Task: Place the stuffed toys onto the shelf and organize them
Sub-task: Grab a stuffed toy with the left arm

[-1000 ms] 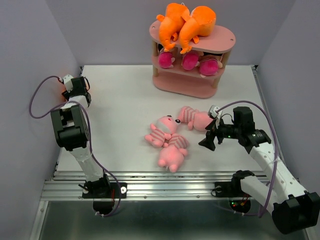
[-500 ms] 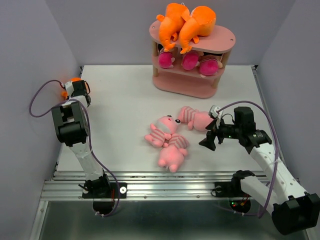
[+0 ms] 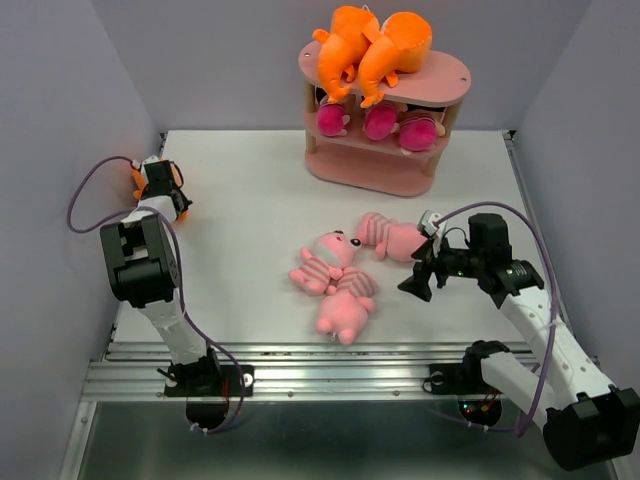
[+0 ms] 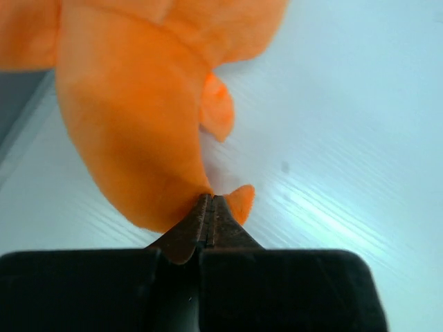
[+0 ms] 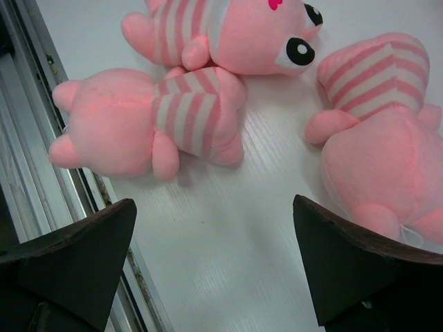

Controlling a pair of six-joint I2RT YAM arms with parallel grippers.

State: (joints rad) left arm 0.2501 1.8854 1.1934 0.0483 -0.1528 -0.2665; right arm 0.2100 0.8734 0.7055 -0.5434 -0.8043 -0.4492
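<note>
Starting at the left edge of the tabletop (image 3: 250, 200), toward the far left corner: left fingers (image 4: 204, 223) pressed together, pinching a fold of an orange monster (image 4: 131, 117). In the wrist view the plush bulges above and to the left of the tips. Whether it rests on the surface: cannot tell.

Mid-tabletop, slightly right of centre: three striped pigs in a loose cluster. Face shows on the first pig (image 3: 322, 258). On its near side, touching it, lies the second pig (image 3: 345, 308). Just beside them, toward the far right, lies the third pig (image 3: 388, 236).

Far edge, right of centre: shelf (image 3: 447, 78), upright. Top tier carries two orange monsters (image 3: 345, 45) side by side, touching, legs hanging over the front rim. Middle tier holds three dolls (image 3: 380, 122) in a row, magenta showing.

Right side: right fingers (image 5: 346, 266) spread wide, holding nothing, hovering low just beside the third pig, pointed toward the cluster.
</note>
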